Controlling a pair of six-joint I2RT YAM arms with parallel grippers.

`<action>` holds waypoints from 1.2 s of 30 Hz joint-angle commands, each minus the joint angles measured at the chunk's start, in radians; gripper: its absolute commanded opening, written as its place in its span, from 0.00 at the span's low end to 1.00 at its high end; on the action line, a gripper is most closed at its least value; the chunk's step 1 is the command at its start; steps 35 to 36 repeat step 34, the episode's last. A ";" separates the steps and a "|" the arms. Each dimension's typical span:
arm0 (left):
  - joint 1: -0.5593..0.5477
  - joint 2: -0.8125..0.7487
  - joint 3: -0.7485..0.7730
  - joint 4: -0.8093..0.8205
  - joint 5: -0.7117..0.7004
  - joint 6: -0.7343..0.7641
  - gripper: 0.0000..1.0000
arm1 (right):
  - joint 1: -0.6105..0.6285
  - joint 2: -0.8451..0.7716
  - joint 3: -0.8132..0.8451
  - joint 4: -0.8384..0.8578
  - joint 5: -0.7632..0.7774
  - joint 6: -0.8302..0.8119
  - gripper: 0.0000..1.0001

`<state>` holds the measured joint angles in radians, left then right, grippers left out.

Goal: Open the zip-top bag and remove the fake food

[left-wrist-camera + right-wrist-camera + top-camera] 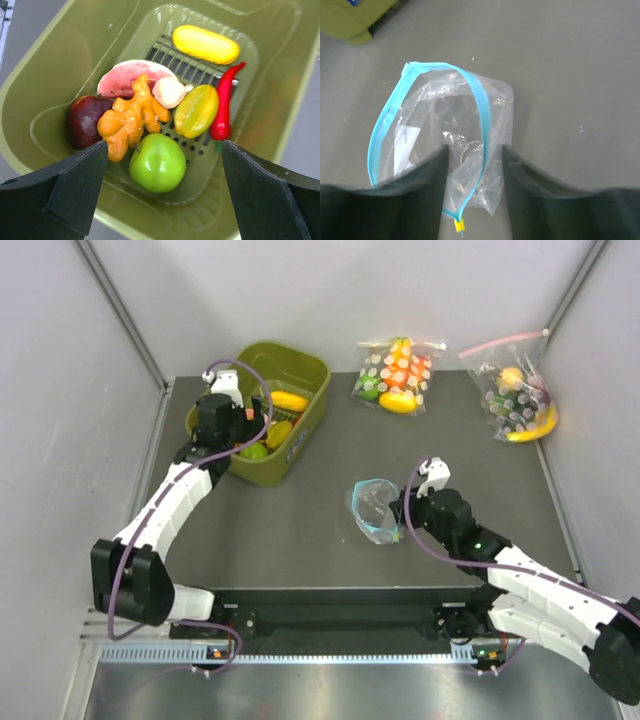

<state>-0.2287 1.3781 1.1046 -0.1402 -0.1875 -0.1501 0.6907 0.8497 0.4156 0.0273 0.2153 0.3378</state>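
Two moves are left, I judge, and both are about letting go cleanly. My left gripper [163, 150] hangs with its jaws spread wide over the olive bin [45, 85] at the far-left corner of the table [300, 530]. The fake food [254, 451] lies inside it, the green fruit [157, 162] directly beneath me and just beside the knobbly orange piece [131, 120], among other toys. I should rise straight up and keep my fingers off the bin's walls, so nothing gets flicked out.

My right gripper [475, 150] sits low over the zip-top bag [430, 120], which lies near the table's middle, toward the front edge, its mouth gaping and looking empty. Those jaws are narrowly parted astride the film by the blue zip strip [482, 107], pinching nothing that I can see. They should widen more before I back off, or the limp plastic may cling and drag along.
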 commanded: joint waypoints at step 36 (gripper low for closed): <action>-0.021 -0.318 0.067 -0.369 0.161 -0.074 0.99 | -0.373 -0.187 0.252 -0.104 -0.191 -0.183 1.00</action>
